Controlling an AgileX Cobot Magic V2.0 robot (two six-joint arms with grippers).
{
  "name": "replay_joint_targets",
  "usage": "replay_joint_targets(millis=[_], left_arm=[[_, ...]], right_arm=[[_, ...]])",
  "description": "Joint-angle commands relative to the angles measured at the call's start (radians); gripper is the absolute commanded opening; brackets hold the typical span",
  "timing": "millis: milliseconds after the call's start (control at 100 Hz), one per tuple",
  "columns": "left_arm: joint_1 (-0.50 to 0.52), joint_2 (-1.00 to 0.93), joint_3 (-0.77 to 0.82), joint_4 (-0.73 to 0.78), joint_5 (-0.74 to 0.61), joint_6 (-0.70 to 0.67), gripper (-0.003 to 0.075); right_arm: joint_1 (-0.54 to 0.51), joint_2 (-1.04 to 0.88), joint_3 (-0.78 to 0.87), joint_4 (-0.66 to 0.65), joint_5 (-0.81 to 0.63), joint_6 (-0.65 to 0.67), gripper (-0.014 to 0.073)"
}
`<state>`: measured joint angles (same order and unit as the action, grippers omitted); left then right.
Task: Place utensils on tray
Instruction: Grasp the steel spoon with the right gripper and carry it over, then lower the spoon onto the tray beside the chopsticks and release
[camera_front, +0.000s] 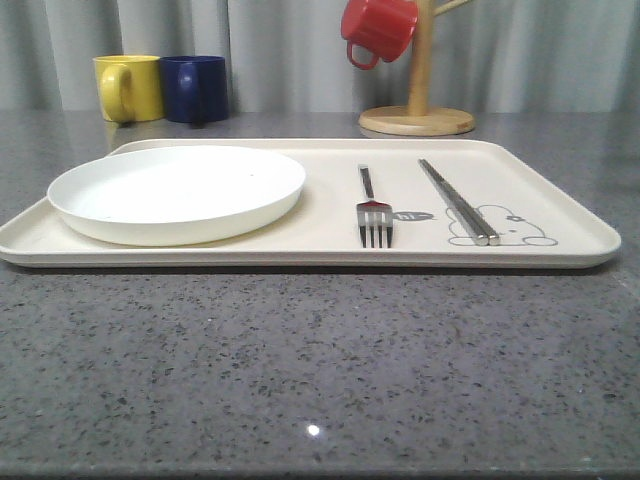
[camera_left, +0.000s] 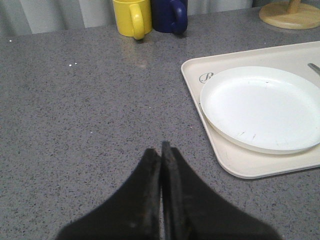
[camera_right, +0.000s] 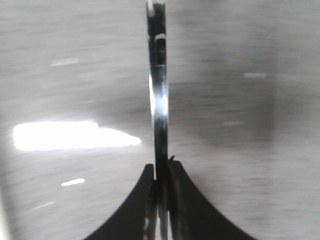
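Presently: right gripper (camera_right: 161, 175) clamped on slim shiny utensil (camera_right: 159, 100); left gripper (camera_left: 161, 155) closed, empty, at tray's (camera_left: 240, 170) nine o'clock.

Front and left wrist views are evenly lit and sharp, tiny glare dot on the table (camera_front: 313, 430). Right wrist view's motion-blurred, with a blown-out white glare patch.

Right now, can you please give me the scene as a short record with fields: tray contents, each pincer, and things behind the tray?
tray contents: tray holds white plate, fork, chopsticks
left pincer: left pincer shut, empty, over the grey table beside the tray
right pincer: right pincer shut on a slim shiny utensil; which kind cannot be told, picture blurred
behind tray: yellow mug, blue mug, red mug hanging on wooden stand
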<state>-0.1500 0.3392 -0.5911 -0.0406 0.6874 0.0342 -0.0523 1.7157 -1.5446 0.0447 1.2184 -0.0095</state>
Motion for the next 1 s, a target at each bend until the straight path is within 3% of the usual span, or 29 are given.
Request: replay_joint_targets(millis=[0,190,350,750,840,990], left_arm=[[-0.006,0.007,-0.027,-0.012,-0.073,-0.006,-0.0019],[-0.006,0.007,-0.027,-0.012,-0.073,-0.006,-0.0019],[-0.006,0.007,-0.027,-0.012,-0.073,-0.006,-0.0019],[-0.006,0.007,-0.027,-0.012,-0.073,-0.006,-0.0019],[-0.006,0.007,-0.027,-0.012,-0.073,-0.006,-0.0019],[-0.006,0.007,-0.027,-0.012,-0.073,-0.006,-0.0019]], right_arm=[[0.067,-0.054,-0.038,0.072,0.025,0.025,-0.0069],[0.233,-0.042,-0.039,0.111,-0.037,0.164,-0.0067],[0.309,0.000,-0.039,0.111,-0.091,0.280,-0.0067],[0.330,0.094,-0.039,0.058,-0.101,0.361,-0.0062],[0.330,0.094,-0.039,0.050,-0.098,0.362,0.0010],[0.330,0.094,-0.039,0.047,-0.102,0.362,0.0279]])
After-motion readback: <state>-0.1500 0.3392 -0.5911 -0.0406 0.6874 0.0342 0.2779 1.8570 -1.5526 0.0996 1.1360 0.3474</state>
